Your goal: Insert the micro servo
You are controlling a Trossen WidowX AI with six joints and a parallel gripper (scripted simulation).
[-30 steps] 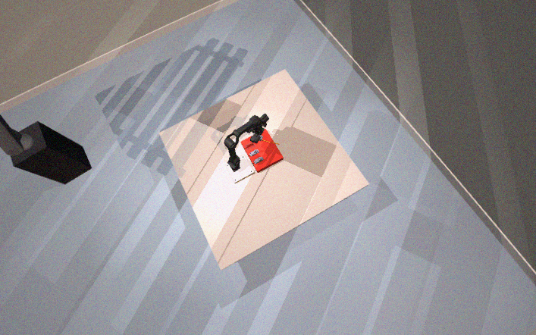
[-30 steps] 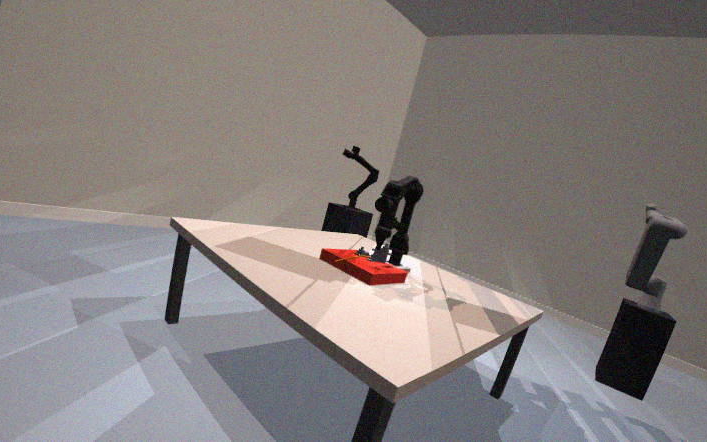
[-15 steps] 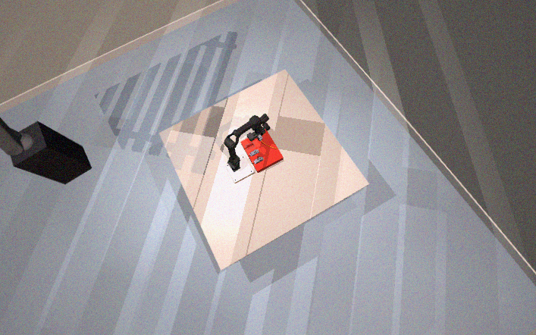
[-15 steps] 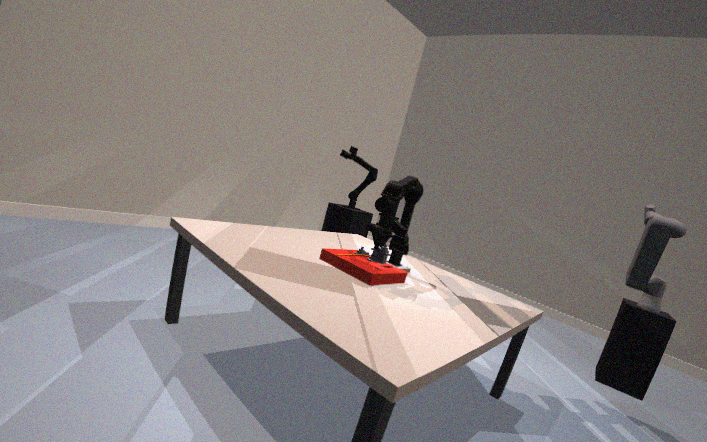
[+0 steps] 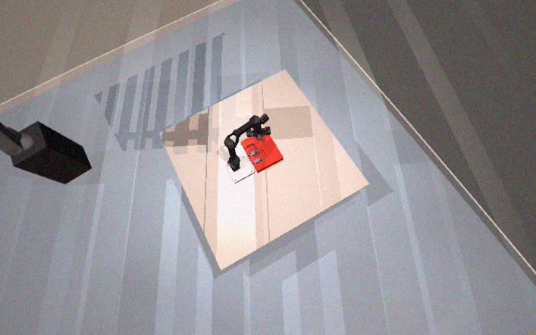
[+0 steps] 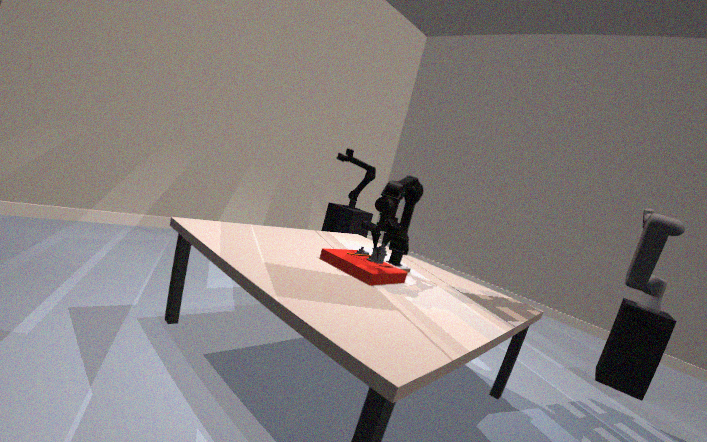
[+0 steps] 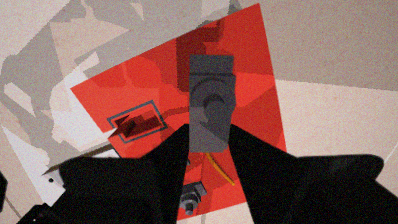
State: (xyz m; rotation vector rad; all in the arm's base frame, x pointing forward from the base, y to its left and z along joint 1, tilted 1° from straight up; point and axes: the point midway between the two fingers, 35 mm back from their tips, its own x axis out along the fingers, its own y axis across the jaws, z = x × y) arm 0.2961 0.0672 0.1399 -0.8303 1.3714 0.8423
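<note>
Nearest to me in the wrist view, my hand (image 7: pixel 209 142) is closed partway onto the micro servo (image 7: pixel 211 107), the two dark fingers pinching its grey body from the left and right sides at its near end, so the servo is carried above the red deck (image 7: pixel 150 85) rather than resting on it. I judge it a light, rigid little plastic block with smooth flanks, easy to let twist in a narrow pinch, so the flat long sides where I already have it look like the right place to hold; the ears and shaft I would leave untouched. Its long axis runs straight away from the hand, near to far, and the round output boss faces my camera, which I take to mean shaft up. Just below it an orange cable (image 7: pixel 220 169) trails toward the near right, thin and floppy, likely to snag. A seated servo (image 7: pixel 190 196) sits at the near edge of the deck. Farther left, the marked pocket (image 7: pixel 137 121) shows as a grey-outlined rectangle, well apart from the servo and skewed to its axis, so I expect a sideways shift and a rotation before lowering. Beyond lies the pale bench (image 7: pixel 330 45).
</note>
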